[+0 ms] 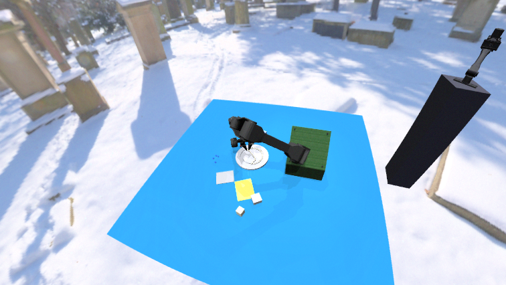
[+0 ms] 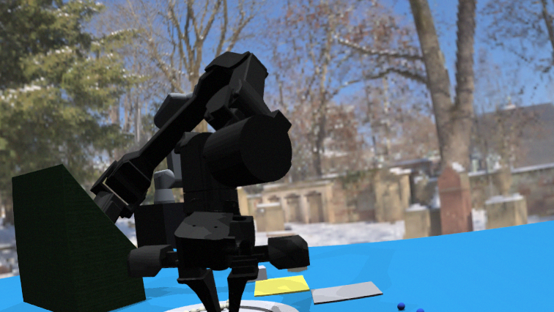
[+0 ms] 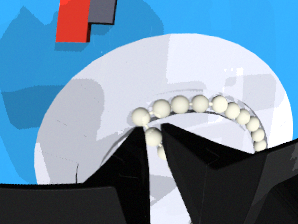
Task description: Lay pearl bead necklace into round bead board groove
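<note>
The round white bead board (image 1: 251, 167) (image 2: 267, 303) (image 3: 65, 150) lies on the blue surface, a dark curved groove in its top. The pearl bead necklace (image 2: 201, 308) (image 3: 180, 104) lies on it. In the wrist view its far part curves along the groove to the right; at the upper left it bends sharply back between the fingers. My gripper (image 1: 247, 148) (image 2: 223, 310) (image 3: 152, 133) points down over the board's edge side, its tips close together on a bead of the necklace just past that bend. The fingers hide the necklace's near part in the wrist view.
A green block (image 1: 313, 141) (image 2: 42, 240) stands beside the board, under the arm. A yellow tile (image 1: 244, 189) (image 2: 281, 286), a pale grey tile (image 1: 225, 176) (image 2: 346, 292), two white blocks and small blue balls lie around. A red block (image 3: 73, 20) lies beyond the board.
</note>
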Available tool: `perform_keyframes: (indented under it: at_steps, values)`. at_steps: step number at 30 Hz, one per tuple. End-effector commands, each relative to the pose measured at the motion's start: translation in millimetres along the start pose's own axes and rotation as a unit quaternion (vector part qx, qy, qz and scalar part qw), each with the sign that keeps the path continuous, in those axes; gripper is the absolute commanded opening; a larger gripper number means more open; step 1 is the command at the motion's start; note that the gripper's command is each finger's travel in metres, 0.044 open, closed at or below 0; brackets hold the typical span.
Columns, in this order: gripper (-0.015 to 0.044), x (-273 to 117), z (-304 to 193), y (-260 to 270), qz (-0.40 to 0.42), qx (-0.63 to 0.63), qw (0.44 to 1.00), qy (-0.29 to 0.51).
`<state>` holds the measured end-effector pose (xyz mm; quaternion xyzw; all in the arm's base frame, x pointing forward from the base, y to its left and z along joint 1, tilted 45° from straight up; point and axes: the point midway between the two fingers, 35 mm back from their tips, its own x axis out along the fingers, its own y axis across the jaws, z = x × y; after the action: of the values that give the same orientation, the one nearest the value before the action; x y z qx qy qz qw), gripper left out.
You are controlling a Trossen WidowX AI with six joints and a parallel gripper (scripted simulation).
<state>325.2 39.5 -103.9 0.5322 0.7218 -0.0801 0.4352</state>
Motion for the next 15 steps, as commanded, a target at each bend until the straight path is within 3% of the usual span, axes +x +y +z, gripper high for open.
perform_keyframes:
  at_steps: [1,15]
  values:
    - [0.0000,-0.4,0.1,0.5,0.000,-0.001,1.000,0.000]
    - [0.0000,-5.6,-0.9,-0.6,0.002,0.003,1.000,0.002]
